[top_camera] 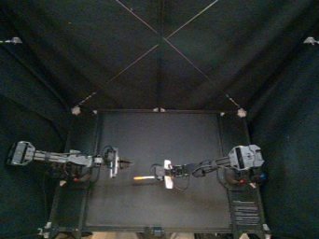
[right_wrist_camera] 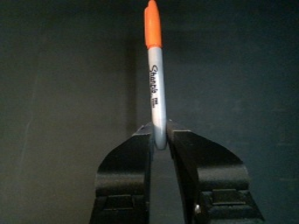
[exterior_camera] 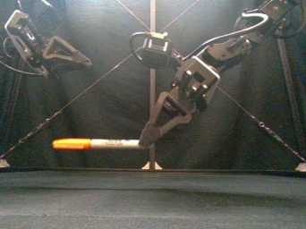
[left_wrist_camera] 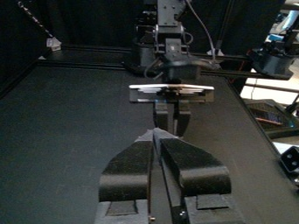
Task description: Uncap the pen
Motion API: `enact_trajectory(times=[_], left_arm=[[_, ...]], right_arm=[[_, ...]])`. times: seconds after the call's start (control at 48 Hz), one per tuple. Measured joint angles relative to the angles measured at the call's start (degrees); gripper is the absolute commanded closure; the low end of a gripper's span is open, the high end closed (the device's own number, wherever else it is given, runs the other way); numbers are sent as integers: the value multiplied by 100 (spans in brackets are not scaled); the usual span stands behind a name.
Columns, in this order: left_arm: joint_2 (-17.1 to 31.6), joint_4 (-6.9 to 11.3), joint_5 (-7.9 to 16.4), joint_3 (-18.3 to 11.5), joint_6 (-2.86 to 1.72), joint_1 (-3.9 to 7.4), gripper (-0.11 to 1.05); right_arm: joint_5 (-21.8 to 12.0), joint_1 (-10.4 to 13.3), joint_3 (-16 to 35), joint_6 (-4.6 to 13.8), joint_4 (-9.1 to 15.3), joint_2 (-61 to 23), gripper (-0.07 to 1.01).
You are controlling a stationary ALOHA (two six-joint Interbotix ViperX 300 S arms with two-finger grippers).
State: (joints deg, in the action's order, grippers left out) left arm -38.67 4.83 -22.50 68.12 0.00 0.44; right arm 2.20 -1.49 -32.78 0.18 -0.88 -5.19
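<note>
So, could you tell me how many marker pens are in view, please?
1. The pen, its orange cap on, is held level above the table by the right hand, which grips its bare end. No other shows; nothing here could hide one.

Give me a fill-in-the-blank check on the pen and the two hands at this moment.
The right hand holds the pen ___ the table, not on it. Its cap is ___ in colour. The cap sits ___ the pen, not yet removed. The left hand grips ___.
Missing: above; orange; on; nothing.
</note>
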Motion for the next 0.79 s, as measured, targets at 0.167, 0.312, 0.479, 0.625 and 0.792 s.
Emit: enact_trajectory(times=[0.167, 0.312, 0.479, 0.625, 0.792], left_arm=[[0, 88, 9, -18, -9, -9, 16], [0, 105, 9, -18, -18, -35, 5], [0, 396, 0, -62, -141, -44, -3], [18, 1002, -26, -158, -255, -44, -3], [290, 1468, -44, -229, -264, -114, -3]], right_arm=[[97, 220, -158, 0, 211, 466, 41], [404, 387, -352, 9, 369, 853, 41], [686, 466, -545, 0, 431, 1037, 41], [756, 466, -571, -9, 439, 1046, 41], [817, 475, -571, -26, 466, 1046, 41]])
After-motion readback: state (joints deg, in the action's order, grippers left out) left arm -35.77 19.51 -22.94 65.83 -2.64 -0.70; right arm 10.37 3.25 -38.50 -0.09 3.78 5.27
